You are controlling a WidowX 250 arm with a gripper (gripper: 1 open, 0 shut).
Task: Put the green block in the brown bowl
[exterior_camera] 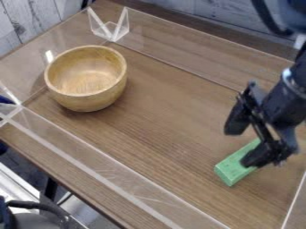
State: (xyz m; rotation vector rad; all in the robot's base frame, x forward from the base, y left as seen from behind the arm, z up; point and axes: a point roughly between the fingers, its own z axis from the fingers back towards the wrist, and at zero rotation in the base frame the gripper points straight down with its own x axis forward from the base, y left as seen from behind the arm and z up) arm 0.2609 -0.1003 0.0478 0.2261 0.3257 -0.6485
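A laboratory test setup is suggested: a brown wood-grain bench (143,125) is enclosed by low clear plastic walls (84,156).

No readable text or markings.

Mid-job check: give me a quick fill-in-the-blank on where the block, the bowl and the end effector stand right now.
1. The brown bowl holds ____.
2. The green block lies on the ____, not in the bowl.
3. The end effector is directly over the ____ block, jaws open.
4. The clear plastic piece stands beyond the ____.

Missing words: nothing; table; green; bowl
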